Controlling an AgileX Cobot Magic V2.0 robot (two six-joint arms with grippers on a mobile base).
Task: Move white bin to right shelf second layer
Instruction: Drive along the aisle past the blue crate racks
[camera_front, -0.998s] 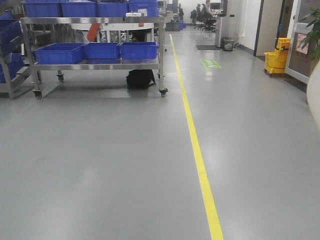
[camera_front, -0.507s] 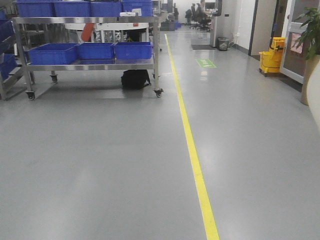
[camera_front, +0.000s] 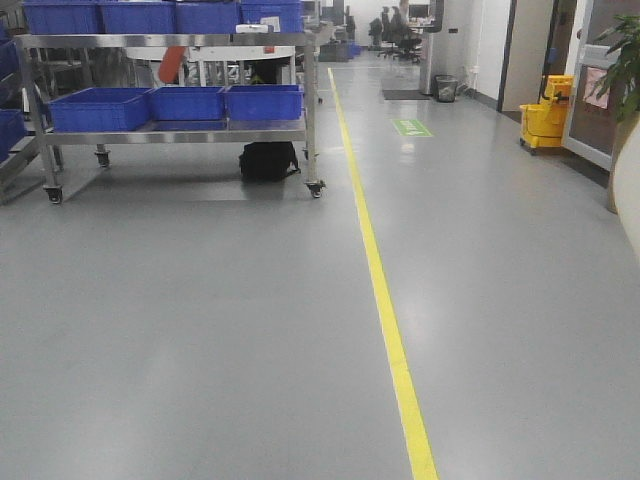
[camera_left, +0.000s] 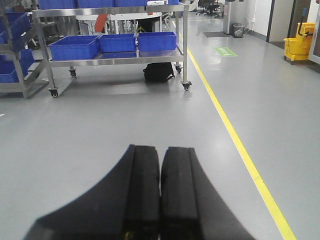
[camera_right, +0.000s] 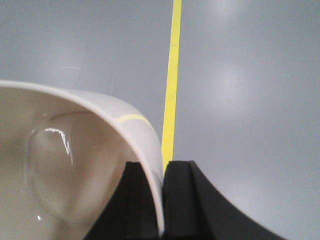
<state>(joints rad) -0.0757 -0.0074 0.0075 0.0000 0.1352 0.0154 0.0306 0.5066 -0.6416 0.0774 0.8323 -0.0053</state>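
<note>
The green floor sign (camera_front: 421, 127) is bearing marks too small to read. The right pincer (camera_right: 162, 167) is pointing down over the yellow line (camera_right: 172, 75), clamping the wall of the white bin (camera_right: 75, 165), one finger inside, one outside. The left pincer (camera_left: 160, 155) is pointing forward at the steel cart (camera_left: 115, 61), fingers pressed together, gripping nothing.

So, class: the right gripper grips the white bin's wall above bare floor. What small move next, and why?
Probably drive the base on, grip unchanged: the right gripper pinches the white bin over floor, and no roller shelf clearly shows, only a steel cart with blue crates ahead. The left gripper is shut, empty.
</note>
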